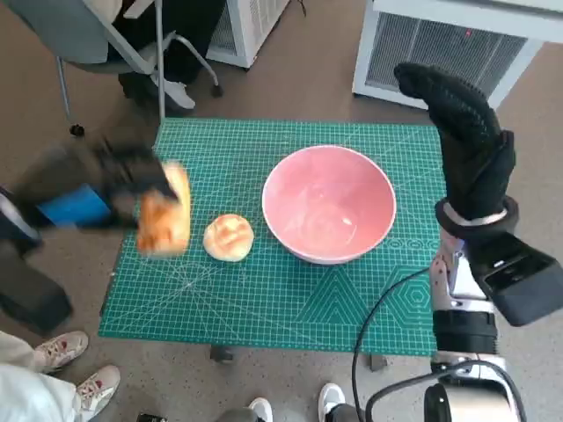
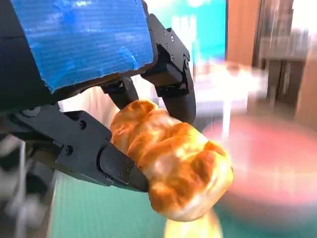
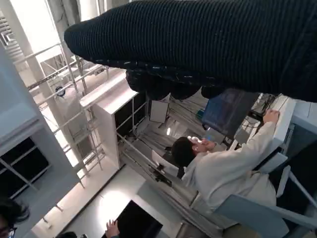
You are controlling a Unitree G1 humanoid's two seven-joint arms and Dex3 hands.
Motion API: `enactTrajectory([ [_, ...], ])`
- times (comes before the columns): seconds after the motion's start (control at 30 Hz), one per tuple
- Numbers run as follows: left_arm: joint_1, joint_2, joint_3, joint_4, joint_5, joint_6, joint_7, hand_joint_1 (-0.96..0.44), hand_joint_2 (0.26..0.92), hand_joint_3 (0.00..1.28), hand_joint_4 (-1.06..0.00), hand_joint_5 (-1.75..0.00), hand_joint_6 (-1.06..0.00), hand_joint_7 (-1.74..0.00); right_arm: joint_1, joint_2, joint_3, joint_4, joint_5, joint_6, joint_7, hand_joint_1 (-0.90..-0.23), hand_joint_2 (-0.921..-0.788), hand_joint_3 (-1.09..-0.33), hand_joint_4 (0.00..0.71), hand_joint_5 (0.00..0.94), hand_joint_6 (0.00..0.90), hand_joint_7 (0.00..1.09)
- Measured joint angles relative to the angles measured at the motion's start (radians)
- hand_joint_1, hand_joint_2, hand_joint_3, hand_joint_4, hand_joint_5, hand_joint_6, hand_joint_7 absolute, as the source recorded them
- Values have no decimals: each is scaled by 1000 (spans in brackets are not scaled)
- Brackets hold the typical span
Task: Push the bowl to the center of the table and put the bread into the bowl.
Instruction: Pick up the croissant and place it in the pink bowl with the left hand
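A pink bowl [image 1: 329,204] stands on the green mat [image 1: 264,290], a little right of the table's middle. My left hand [image 1: 119,185] grips a long golden piece of bread [image 1: 165,220] above the mat's left side; both are blurred in the head view. The left wrist view shows that bread [image 2: 173,158] held between the black fingers [image 2: 114,166], with the bowl [image 2: 277,163] blurred behind it. A round bun [image 1: 229,237] lies on the mat just left of the bowl. My right hand [image 1: 466,141] is raised beside the table's right edge, fingers curled, holding nothing.
A chair [image 1: 106,44] and a person's legs are beyond the table's far left corner. White cabinets [image 1: 449,44] stand behind the table. Shoes [image 1: 62,352] show on the floor at the near left. A person [image 3: 223,168] sits at a desk in the right wrist view.
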Motion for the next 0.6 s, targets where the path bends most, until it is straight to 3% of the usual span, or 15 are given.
enactTrajectory([
  [0.2,-106,-113,23,-13,30,30,33,0,920,60,-644,-1058,-698,-1239,7,3,1,-14,12,2,0,-585,-921,-872,4,503,-1,743],
  [0.6,-284,-324,-36,126,166,36,47,-1,920,51,-665,-1042,-695,-1238,24,4,1,-40,25,12,0,-587,-921,-873,-1,513,-1,745],
])
